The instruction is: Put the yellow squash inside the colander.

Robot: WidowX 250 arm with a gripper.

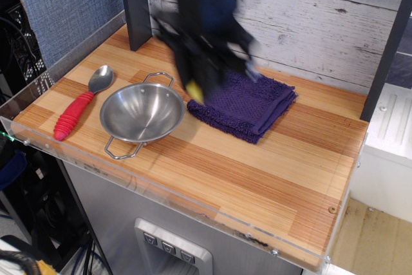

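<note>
Gripper (196, 85) (blurred) clamped on yellow squash (194, 91), above table right of colander (142, 114).

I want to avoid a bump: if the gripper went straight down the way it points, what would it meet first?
Probably the bare table top in front of the purple towel, right of the colander; the blurred gripper, holding the yellow squash, hangs above it, and depth is unclear.

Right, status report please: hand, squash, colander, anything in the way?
Hand blurred, shut on yellow squash, airborne beside colander's right rim. Colander holds nothing. Purple towel right of it, red-handled spoon left; neither obstructs.
</note>
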